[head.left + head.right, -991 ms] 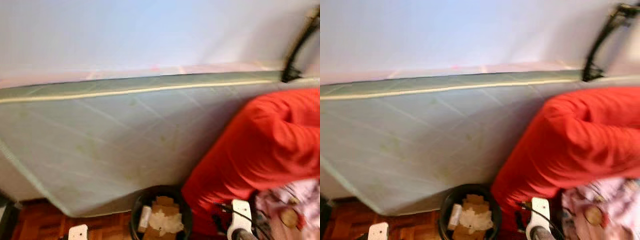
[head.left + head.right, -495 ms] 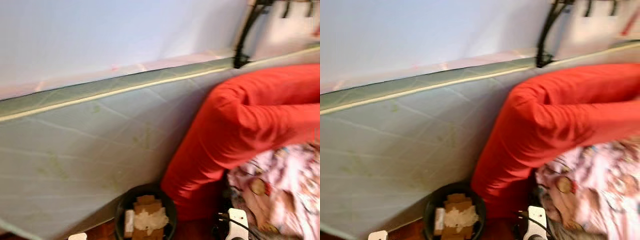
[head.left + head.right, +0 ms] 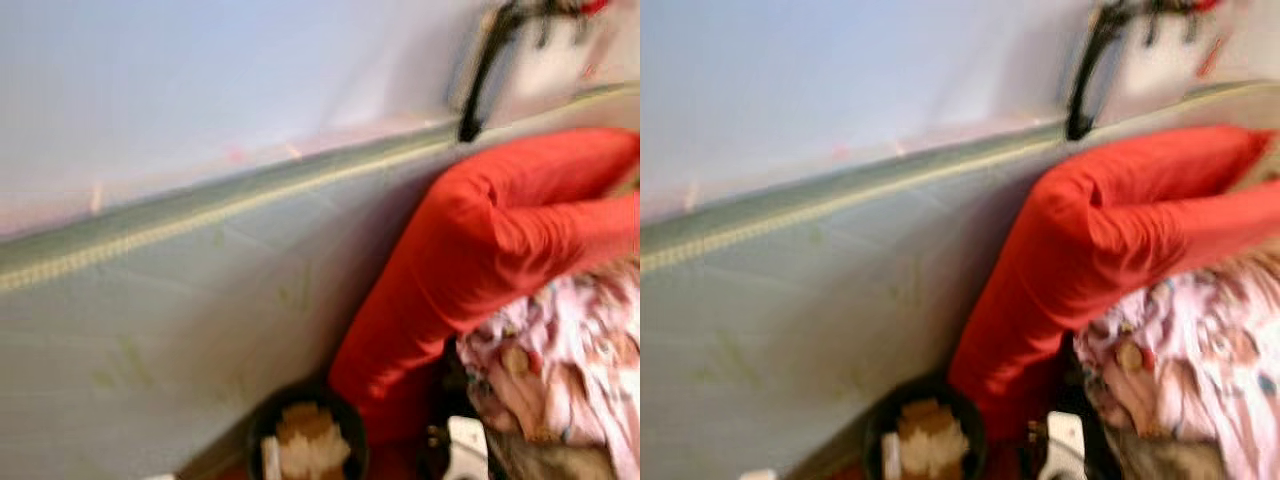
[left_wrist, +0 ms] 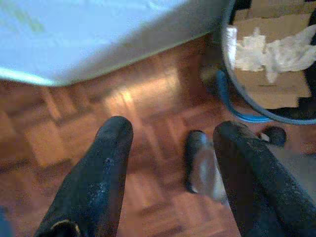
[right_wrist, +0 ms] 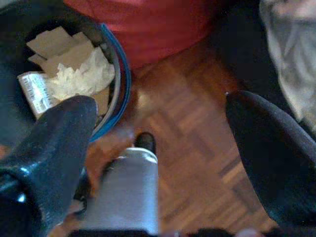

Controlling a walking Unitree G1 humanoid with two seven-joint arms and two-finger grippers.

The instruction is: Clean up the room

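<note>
You see a big pale mattress (image 3: 180,330) standing on its side against the wall (image 3: 200,80). The head pictures are blurry. A folded red cushion leans against the mattress on your right side. Just beside it is a pink cloth with small pictures on it (image 3: 570,350).

Down on the floor sits a round black trash bin (image 5: 15,89). It is at the foot of the mattress, touching or almost touching the red cushion. Inside it you can see brown cardboard pieces (image 4: 276,84), crumpled white paper (image 5: 81,76) and a small white pack with a bar code (image 5: 34,94). The bin has a blue ring (image 5: 123,84) around its rim.

The floor is brown wood in little squares (image 4: 98,128).

Your left gripper (image 4: 170,163) hangs above the wood floor, near the bin. Its two black fingers (image 4: 106,168) are spread apart and hold nothing. Below them you can see a silver and black robot part (image 4: 202,165).

Your right gripper (image 5: 163,148) hangs above the floor too, between the bin and the cloth pile. Its fingers (image 5: 54,148) are spread wide and hold nothing. A silver robot part with a dark tip (image 5: 131,192) shows below them.
</note>
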